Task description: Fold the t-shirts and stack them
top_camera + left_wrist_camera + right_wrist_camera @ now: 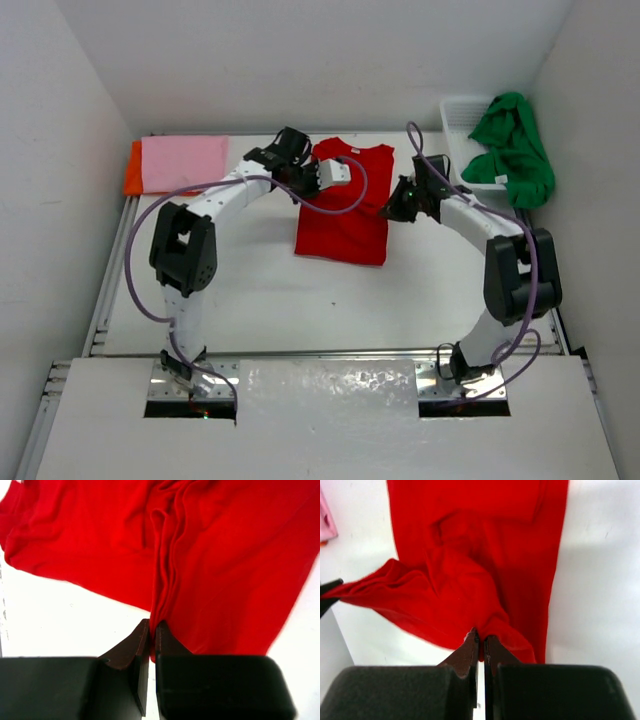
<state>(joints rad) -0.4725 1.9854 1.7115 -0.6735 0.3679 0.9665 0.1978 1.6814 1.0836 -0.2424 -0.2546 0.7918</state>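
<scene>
L gripper (151, 626) clenched on a bunched ridge of the red t-shirt (345, 218). R gripper (480, 636) pinched tight on its edge. Shirt lies mid-frame in top view, rumpled betw. the two. Pink t-shirt (185, 160) folded flat atop orange t-shirt (131, 170), upper left. Green t-shirt (515, 145) heaped over white basket (458, 112), upper right. White table (330, 300), plain white walls (300, 60) on 3 sides.
</scene>
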